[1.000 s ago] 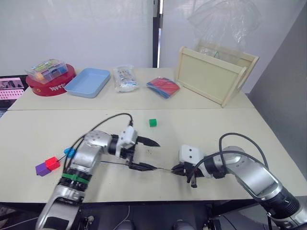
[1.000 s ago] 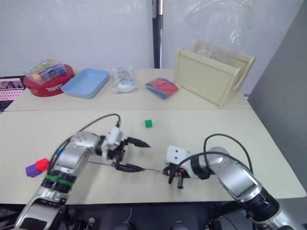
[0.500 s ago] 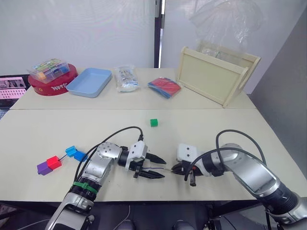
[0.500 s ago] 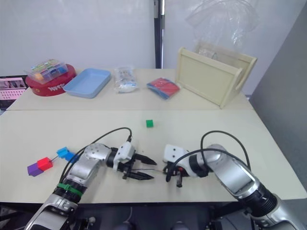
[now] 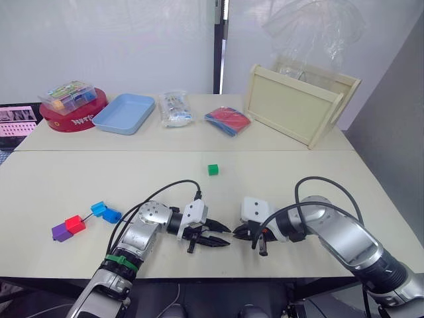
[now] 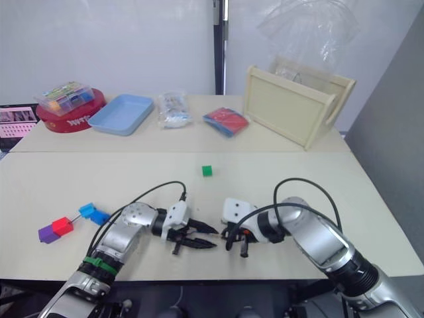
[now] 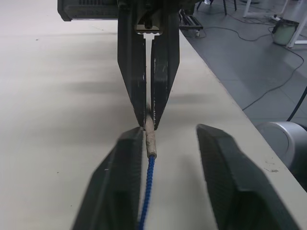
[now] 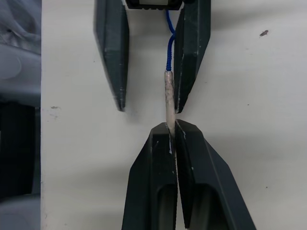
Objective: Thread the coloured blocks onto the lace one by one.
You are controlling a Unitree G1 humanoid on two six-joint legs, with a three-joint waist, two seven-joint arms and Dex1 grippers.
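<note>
Right gripper (image 8: 172, 125) pinches the lace (image 7: 150, 139) by its stiff tip, steadying it; left gripper (image 7: 165, 139) gapes around it, likely to regrip. Green block (image 5: 212, 169) lies beyond both

Lace (image 8: 169, 91) tip pinched, green block (image 5: 212, 169) apart

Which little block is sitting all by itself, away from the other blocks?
The green block. It sits alone in the middle of the table, past the two grippers. The red, purple and two blue blocks huddle together over on the left side.
</note>
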